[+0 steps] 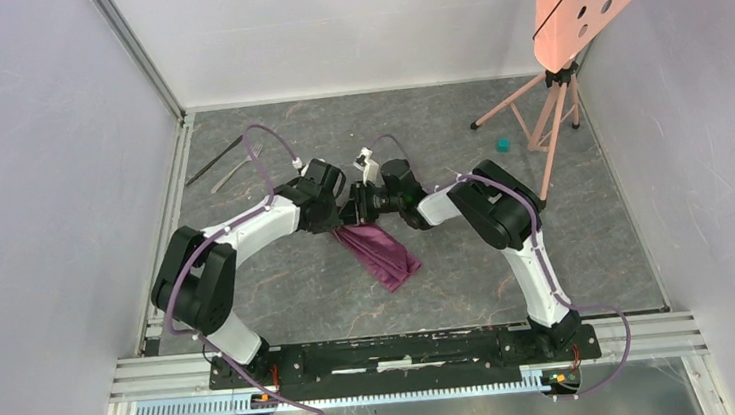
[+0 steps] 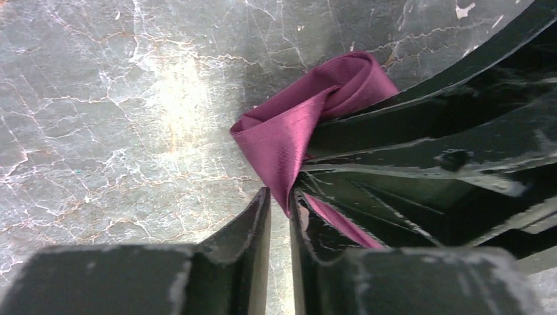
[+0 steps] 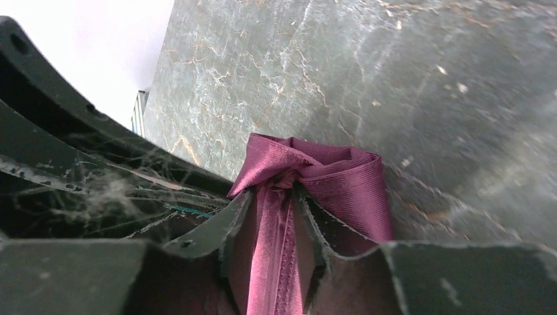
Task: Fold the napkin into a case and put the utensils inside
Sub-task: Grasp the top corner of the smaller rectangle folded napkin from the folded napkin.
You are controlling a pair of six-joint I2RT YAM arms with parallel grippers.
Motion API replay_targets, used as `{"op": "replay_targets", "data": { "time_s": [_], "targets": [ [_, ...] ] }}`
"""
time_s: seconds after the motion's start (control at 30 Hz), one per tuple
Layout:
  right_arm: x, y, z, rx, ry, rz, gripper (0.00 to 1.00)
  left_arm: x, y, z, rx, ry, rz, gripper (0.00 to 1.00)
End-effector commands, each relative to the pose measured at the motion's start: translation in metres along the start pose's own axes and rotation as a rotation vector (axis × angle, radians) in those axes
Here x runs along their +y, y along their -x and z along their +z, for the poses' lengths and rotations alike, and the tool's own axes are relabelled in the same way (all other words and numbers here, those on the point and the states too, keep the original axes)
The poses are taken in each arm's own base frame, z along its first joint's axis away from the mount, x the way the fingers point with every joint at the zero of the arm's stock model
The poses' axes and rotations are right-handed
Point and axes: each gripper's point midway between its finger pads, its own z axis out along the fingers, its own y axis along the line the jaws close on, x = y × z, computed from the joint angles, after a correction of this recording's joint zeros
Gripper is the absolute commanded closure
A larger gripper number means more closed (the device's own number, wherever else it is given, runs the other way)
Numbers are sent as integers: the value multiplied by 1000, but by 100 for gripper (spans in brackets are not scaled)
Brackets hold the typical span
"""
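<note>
**Desk:** What fills the frame?

**Photographer:** A grey marbled table (image 1: 470,279), seen from above. The left arm (image 1: 245,233) and right arm (image 1: 505,221) bend inward until their wrists meet at its centre.

**Desk:** And between them?

**Photographer:** The napkin (image 1: 385,253), plum-purple, bunched at the top and trailing toward the near edge in a rumpled tongue. It is not yet a case. The left gripper (image 2: 281,205) is closed to a slit and nips a pointed corner of the cloth. The right gripper (image 3: 272,200) is clamped on a gathered fold, with a strip of fabric running down between its fingers.

**Desk:** How will the cloth behave?

**Photographer:** It looks light, limp and slightly sheeny, so it will likely slide and sag. It rolls over on itself beside both grips. Pinching a corner or hemmed edge and drawing the two holds apart would probably spread it flatter than grabbing the bunched middle.

**Desk:** The cutlery?

**Photographer:** The knife (image 1: 211,165) and fork (image 1: 231,170) lie together near the far-left corner, well apart from the napkin. A tiny teal cube (image 1: 503,142) sits far right.
</note>
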Motion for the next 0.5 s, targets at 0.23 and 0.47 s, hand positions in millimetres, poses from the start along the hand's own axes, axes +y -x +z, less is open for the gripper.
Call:
{"op": "replay_targets", "data": {
  "time_s": [0.23,0.47],
  "targets": [
    [28,16,-41,-13,31,-51,63,-10,16,-44,-97,-172,-78,57],
    [16,19,-39,-6,-9,-59,89,0,25,-30,-62,-142,-115,83]
  ]
}}
